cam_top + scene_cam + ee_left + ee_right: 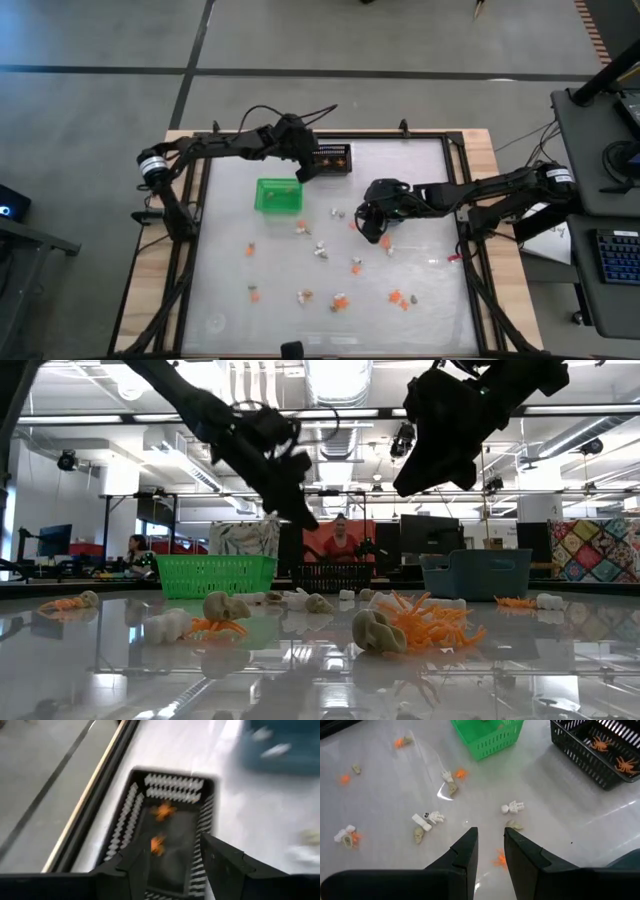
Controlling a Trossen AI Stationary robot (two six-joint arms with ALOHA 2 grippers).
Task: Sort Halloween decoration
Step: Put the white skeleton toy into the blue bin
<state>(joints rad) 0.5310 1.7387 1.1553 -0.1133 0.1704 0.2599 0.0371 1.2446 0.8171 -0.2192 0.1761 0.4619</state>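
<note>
Orange, white and tan trinkets (320, 250) of the Halloween decoration lie scattered over the glossy white table (430, 290), mostly in the lower half of the high view, from the bottom centre up to the middle. In the low view, a tan skull (378, 632) lies touching a bushy orange piece (430, 622) in the lower centre of the frame.

Above them, right of centre in the high view, the right gripper (372, 226) hangs over the table. In its wrist view the fingers (465, 851) stand a little apart and hold nothing, with a white skeleton (512, 807) and an orange piece (500, 857) on the table near them.

Further up, the green bin (278, 195) stands left of centre. The black mesh bin (333, 158) stands at the upper centre, and the left gripper (305, 166) hovers at its left edge. Its fingers (222, 865) are apart and empty, and 2 orange spiders (162, 811) lie inside this bin.
</note>
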